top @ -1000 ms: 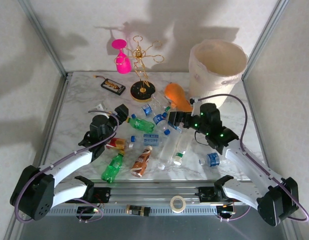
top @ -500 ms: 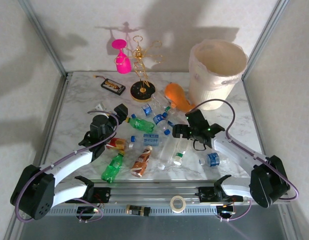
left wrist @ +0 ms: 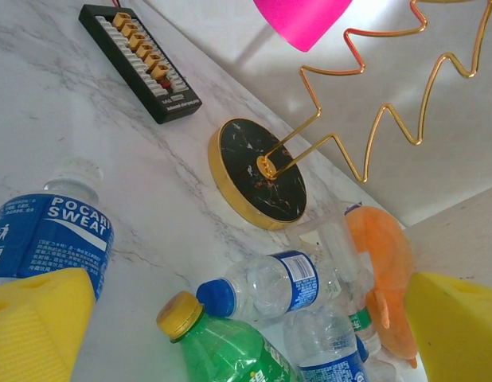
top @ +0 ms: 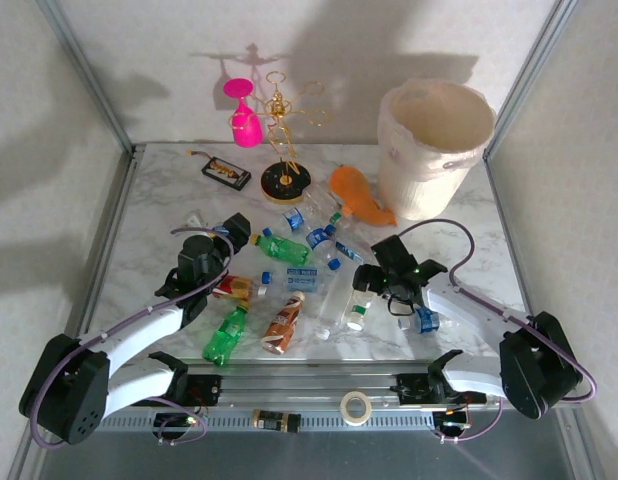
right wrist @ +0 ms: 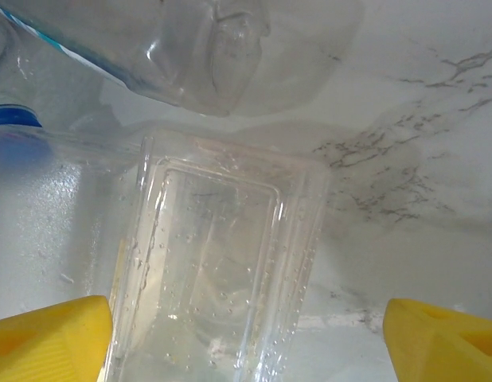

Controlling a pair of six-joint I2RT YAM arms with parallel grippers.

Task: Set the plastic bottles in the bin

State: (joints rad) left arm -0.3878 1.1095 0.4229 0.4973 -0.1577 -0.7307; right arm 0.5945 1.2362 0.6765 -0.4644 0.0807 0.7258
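Several plastic bottles lie jumbled mid-table: a green one [top: 284, 248], a second green one [top: 226, 335], a brown one [top: 284, 322], a red-labelled one [top: 232, 288] and clear ones. My right gripper [top: 371, 282] is low over a clear square-sided bottle [right wrist: 214, 270]. It is open, and its yellow pads [right wrist: 51, 334] stand on either side of the bottle. My left gripper [top: 229, 228] is open at the pile's left edge. It faces a yellow-capped green bottle [left wrist: 222, 350] and a blue-capped clear bottle [left wrist: 270, 286]. The cream bin [top: 434, 130] stands at the back right.
An orange fish toy [top: 357, 195] lies between the pile and the bin. A gold wire rack [top: 284, 180] with a pink glass [top: 244, 115] and a flat black device [top: 226, 172] sit at the back. One blue-labelled bottle [top: 425, 319] lies near the front edge.
My right gripper has come down and toward the front, from above the pile to just over the clear square bottle. The left arm has barely moved.
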